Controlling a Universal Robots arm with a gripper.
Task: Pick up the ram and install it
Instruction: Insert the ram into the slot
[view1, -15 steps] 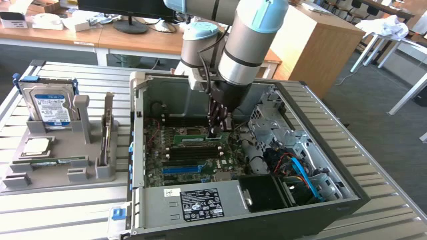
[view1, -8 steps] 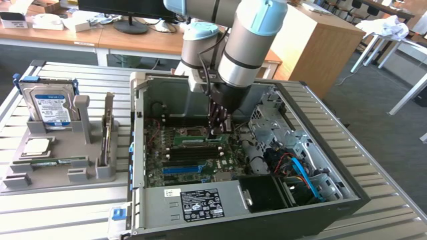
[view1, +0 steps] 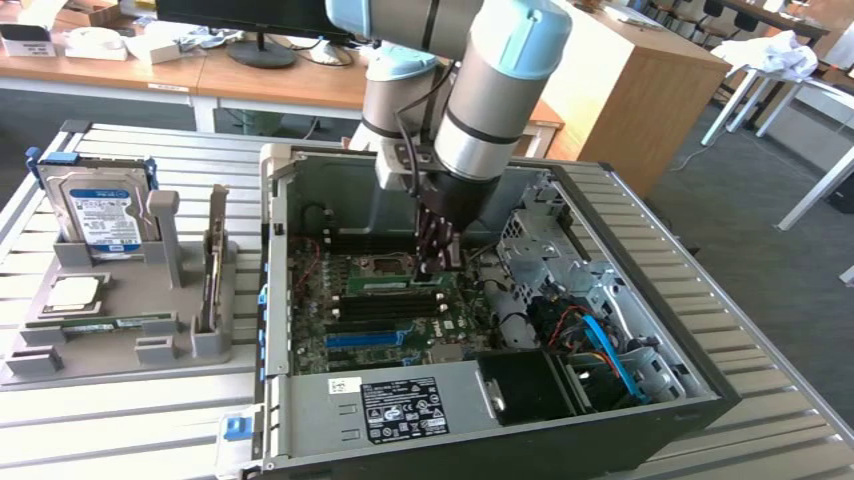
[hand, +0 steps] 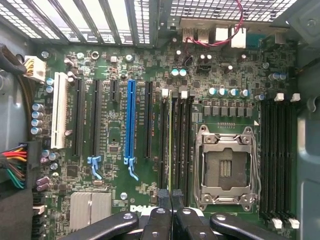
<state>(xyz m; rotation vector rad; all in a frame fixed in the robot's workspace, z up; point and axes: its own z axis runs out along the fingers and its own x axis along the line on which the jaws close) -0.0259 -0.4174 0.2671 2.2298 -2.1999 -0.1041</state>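
Seating looks yet to come — the end effector (hand: 171, 194) pinches narrow on the long green circuit-board ram (hand: 170, 140), held just above the green motherboard (hand: 112, 142) at three o'clock from the grey plastic tray (view1: 100, 352) — that likely needs straight, even pressure.

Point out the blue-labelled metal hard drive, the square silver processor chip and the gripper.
Blue-labelled metal hard drive (view1: 96, 215): exterior view, its label.
Square silver processor chip (view1: 74, 291): exterior view, top face.
Gripper (hand: 170, 196): wrist view, between its fingertips.
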